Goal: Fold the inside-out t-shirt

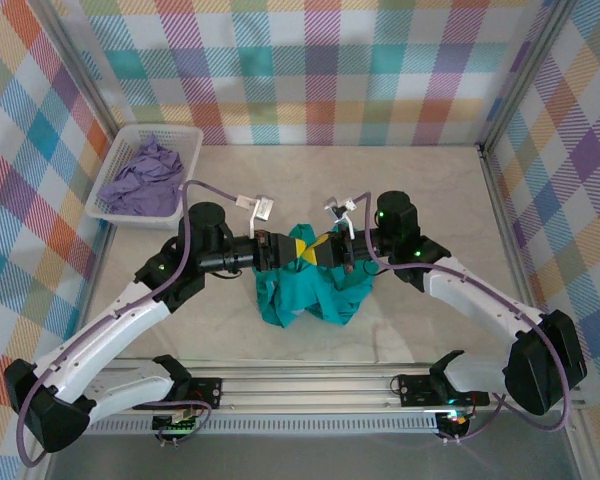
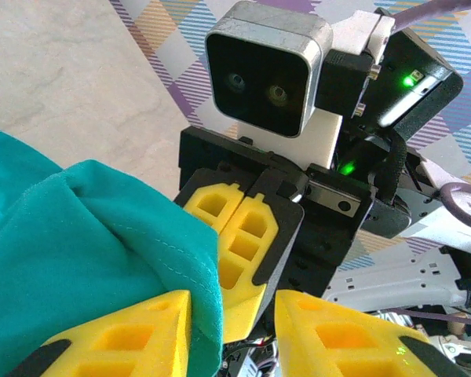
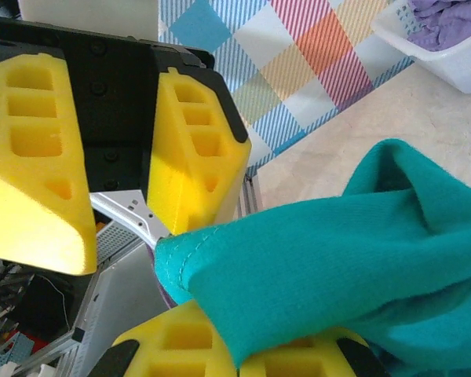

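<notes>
The right fingers (image 2: pixel 243 236) clench the t-shirt (image 1: pixel 300 300) hem; the left fingers (image 2: pixel 118 342) gape, cloth over one.

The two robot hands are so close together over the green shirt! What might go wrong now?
The left tool and right tool sit nose to nose, so they might bump. The right tool pinches only a thin edge of the t-shirt, which could slip out. The left tool's jaws are open with that edge only partly between them, so closing might grab nothing.
</notes>
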Available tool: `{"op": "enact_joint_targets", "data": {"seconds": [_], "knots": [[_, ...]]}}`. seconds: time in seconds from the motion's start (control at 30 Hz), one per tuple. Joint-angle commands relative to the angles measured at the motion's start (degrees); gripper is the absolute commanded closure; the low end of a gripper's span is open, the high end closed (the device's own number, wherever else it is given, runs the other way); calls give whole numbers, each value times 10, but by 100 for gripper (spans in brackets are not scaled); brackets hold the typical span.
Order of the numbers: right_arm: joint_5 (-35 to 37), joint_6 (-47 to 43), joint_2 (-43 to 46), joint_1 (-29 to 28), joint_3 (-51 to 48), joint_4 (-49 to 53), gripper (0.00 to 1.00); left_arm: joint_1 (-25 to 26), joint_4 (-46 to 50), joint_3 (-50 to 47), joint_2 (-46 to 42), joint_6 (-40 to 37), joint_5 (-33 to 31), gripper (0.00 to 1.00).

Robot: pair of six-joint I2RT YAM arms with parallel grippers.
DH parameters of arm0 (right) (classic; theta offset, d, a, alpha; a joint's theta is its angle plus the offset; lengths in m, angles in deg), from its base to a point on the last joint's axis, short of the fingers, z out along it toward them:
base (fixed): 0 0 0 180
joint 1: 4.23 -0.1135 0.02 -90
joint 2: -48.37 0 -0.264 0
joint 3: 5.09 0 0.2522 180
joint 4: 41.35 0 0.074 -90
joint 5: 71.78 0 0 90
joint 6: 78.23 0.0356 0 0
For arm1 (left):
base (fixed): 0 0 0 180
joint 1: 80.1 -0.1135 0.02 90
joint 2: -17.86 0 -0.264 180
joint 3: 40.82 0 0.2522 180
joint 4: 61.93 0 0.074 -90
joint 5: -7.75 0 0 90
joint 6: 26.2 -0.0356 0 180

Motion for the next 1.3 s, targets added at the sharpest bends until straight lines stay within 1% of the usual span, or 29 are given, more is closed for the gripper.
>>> {"op": "enact_joint_targets", "data": {"seconds": [0.0, 0.17, 0.2, 0.27, 0.3, 0.33, 0.37, 0.4, 0.43, 0.47, 0.5, 0.53, 0.57, 0.6, 0.63, 0.67, 0.7, 0.77, 0.8, 0.83, 0.9, 0.97, 1.03, 1.1, 1.13, 1.2, 1.27], "knots": [[-2, -15, 4, 1, 22, 3, 95, 9, -2, 18, 5, -2, 6, 67], [-1, -13, 9, -3, 23, 2, 95, 12, 19, 31, 26, -16, 2, 69], [1, -14, 10, -3, 23, 3, 95, 12, 20, 33, 29, -18, 2, 71], [7, -22, 13, -3, 23, 15, 95, 12, 21, 36, 31, -18, 0, 79], [13, -32, 14, -3, 23, 28, 94, 12, 21, 39, 30, -18, -8, 89], [27, -51, 17, -3, 22, 52, 90, 12, 19, 40, 26, -16, -20, 97], [53, -70, 21, -3, 19, 80, 84, 12, 15, 40, 19, -14, -31, 100], [84, -90, 28, -4, 12, 107, 76, 12, 7, 38, 10, -7, -44, 100], [110, -100, 35, -6, 2, 114, 70, 11, -3, 36, 0, 1, -51, 100], [132, -101, 42, -12, -12, 108, 66, 12, -18, 30, -9, 11, -54, 100], [142, -100, 46, -20, -22, 94, 64, 12, -29, 28, -15, 25, -54, 100], [151, -102, 44, -29, -21, 92, 67, 11, -35, 29, -19, 37, -52, 100], [165, -109, 39, -35, -9, 105, 74, 12, -34, 32, -22, 49, -50, 100], [182, -118, 33, -39, 4, 127, 83, 12, -21, 38, -25, 54, -55, 100], [201, -123, 31, -40, 13, 145, 89, 14, 2, 46, -28, 52, -67, 100], [242, -123, 33, -40, 19, 163, 95, 15, 35, 60, -31, 44, -93, 100], [305, -116, 36, -40, 25, 185, 99, 17, 84, 74, -33, 35, -121, 100], [441, -94, 41, -44, 45, 249, 100, 29, 151, 96, -32, 18, -176, 100], [489, -99, 46, -51, 52, 272, 97, 38, 175, 104, -28, 17, -203, 100], [519, -107, 55, -64, 51, 277, 94, 46, 195, 110, -22, 17, -225, 100], [554, -138, 80, -103, 31, 248, 88, 65, 226, 124, -2, 17, -264, 100], [581, -173, 90, -141, 20, 221, 83, 76, 223, 128, 11, 22, -271, 100], [554, -207, 93, -160, 15, 204, 73, 78, 197, 122, 17, 34, -253, 100], [499, -226, 108, -172, -13, 153, 62, 78, 176, 118, 17, 43, -244, 100], [484, -230, 116, -177, -25, 130, 59, 78, 171, 118, 17, 44, -241, 100], [479, -242, 127, -191, -43, 96, 51, 78, 167, 121, 20, 46, -237, 100], [486, -257, 131, -202, -45, 86, 40, 78, 166, 122, 21, 48, -238, 100]]}}
